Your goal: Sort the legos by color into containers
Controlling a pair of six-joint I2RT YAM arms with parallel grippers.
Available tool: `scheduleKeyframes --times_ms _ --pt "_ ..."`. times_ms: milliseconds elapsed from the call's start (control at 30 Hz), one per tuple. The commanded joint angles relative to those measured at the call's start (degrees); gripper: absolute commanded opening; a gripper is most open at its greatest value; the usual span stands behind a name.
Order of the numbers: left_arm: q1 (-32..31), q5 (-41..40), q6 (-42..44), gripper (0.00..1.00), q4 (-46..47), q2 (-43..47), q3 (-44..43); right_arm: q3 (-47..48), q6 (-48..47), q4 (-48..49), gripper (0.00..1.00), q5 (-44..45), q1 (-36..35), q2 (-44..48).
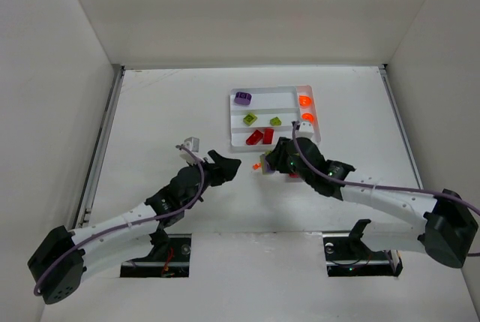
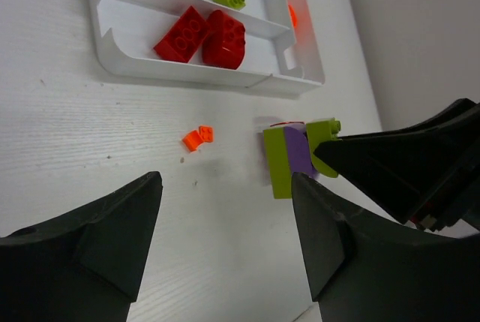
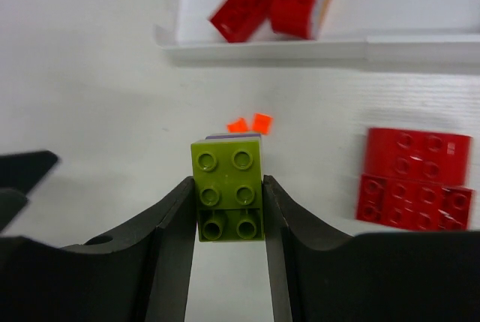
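White tray (image 1: 274,99) sits toward 12 o'clock on the table (image 1: 150,112); I count seven legos in it
- slot at 12 o'clock: one purple piece (image 1: 242,97)
- middle slot: two lime pieces (image 1: 250,118), apart from each other
- slot at 6 o'clock: two red bricks (image 2: 201,35), touching
- narrow slot across the 3 o'clock end: two orange rounds (image 1: 304,100)

Off the tray, on its 6 o'clock side, I count four items
- one stack (image 2: 292,158) of lime, purple and lime, clamped between the jaws of my right gripper (image 3: 229,191); the wrist view shows both fingers pressed to its sides
- two small orange pieces (image 2: 197,137) on the table, at 9 o'clock of the stack, not touching it
- one red block (image 3: 416,179) at about 4 o'clock of the right gripper in the top view; whether it is one brick or two joined, I cannot tell

Left gripper (image 2: 225,194) is at 9 o'clock of the orange pieces, jaws spread apart with nothing between them
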State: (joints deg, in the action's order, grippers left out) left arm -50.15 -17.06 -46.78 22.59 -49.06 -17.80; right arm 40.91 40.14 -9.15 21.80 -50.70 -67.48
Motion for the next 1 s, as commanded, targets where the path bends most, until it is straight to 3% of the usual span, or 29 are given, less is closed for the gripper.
scheduleKeyframes --times_ms 0,133,633,967 --pt "0.45 -0.17 -7.87 0.69 13.06 4.49 5.39 0.67 7.82 15.18 0.23 -7.72 1.52 0.86" --pt "2.03 0.36 -13.59 0.71 20.73 7.66 9.45 -0.91 16.36 27.05 0.24 -13.88 2.75 -1.42" --pt "1.06 2.03 -15.88 0.7 25.05 11.44 11.39 -3.72 34.47 54.57 0.24 -22.5 2.49 -13.72" --pt "2.38 1.77 -16.5 0.68 21.71 14.78 12.53 -5.57 35.1 56.52 0.24 -20.31 2.32 -12.32"
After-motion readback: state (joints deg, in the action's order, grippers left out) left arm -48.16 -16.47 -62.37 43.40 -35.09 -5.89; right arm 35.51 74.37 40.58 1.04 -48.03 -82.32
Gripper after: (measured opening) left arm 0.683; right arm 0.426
